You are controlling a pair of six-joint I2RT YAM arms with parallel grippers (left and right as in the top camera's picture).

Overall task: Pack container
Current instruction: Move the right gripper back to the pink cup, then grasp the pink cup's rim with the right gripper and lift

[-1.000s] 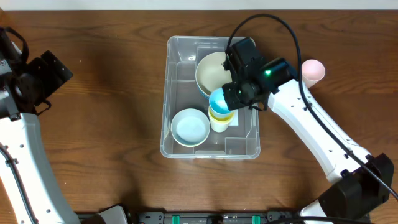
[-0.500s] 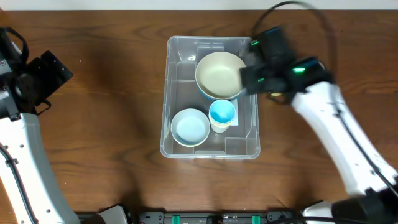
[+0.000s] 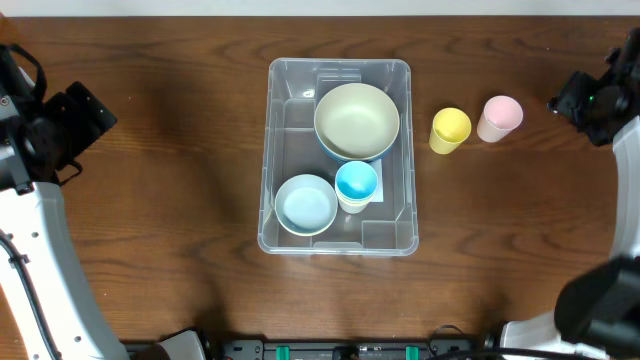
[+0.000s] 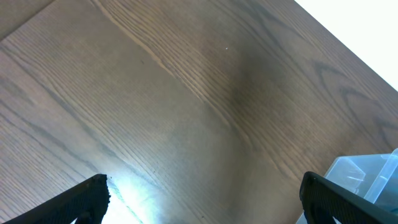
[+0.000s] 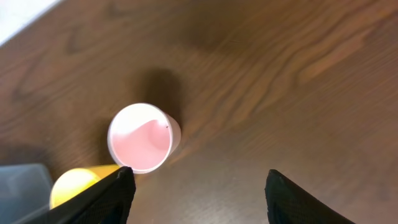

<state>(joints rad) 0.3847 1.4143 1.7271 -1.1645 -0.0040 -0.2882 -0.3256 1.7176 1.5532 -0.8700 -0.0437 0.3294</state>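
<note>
The container [image 3: 268, 150], a clear rectangular bin, sits mid-table. Inside it are a cream bowl [image 3: 356, 120], a light blue bowl [image 3: 306, 203] and a blue cup [image 3: 356, 183] nested in a pale cup. On the wood to its right stand a yellow cup [image 3: 450, 129] and a pink cup [image 3: 499, 117]. My right gripper [image 3: 574, 100] hovers right of the pink cup, open and empty. In the right wrist view the pink cup [image 5: 142, 137] and yellow cup [image 5: 78, 186] lie beyond the left finger of the right gripper [image 5: 199, 193]. My left gripper [image 3: 85, 118] is open, far left of the bin.
Bare brown wood fills the left wrist view between the wide-spread fingers of the left gripper [image 4: 205, 199], with a corner of the container [image 4: 367, 174] at the lower right. The table's far edge meets a white wall along the top.
My right gripper opened, leaving the blue cup in the container, and the arm swung away to the table's right edge. The yellow cup is now uncovered. The left arm stayed still.
</note>
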